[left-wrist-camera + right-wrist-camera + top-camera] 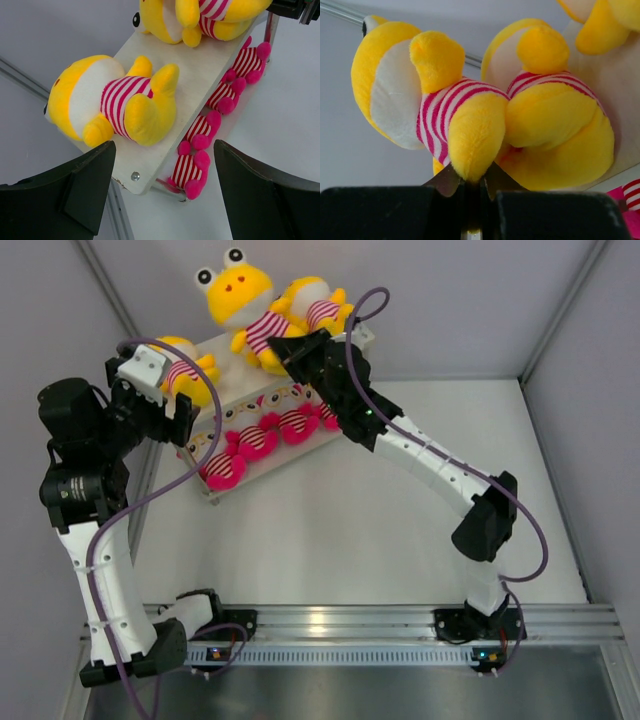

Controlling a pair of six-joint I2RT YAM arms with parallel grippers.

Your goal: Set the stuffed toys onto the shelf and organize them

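The shelf (222, 348) stands at the back left. Three yellow stuffed toys are on its top board (200, 65): one lying at the left end (180, 365), a middle one (245, 305) and a right one (318, 305). Several pink toys (255, 440) line the lower tier. My left gripper (175, 392) hovers open just off the left end, its jaws wide apart and empty (165, 187), the left yellow toy (115, 100) lying beyond them. My right gripper (280, 345) is shut on a yellow limb of the middle toy (470, 135), which leans against its neighbour (555, 125).
Grey enclosure walls rise close behind and to the left of the shelf. A metal rail (330, 625) carries both arm bases at the near edge. The pink toys (192, 170) sit back from the lower tier's front. White tabletop (400, 530) lies to the right of the shelf.
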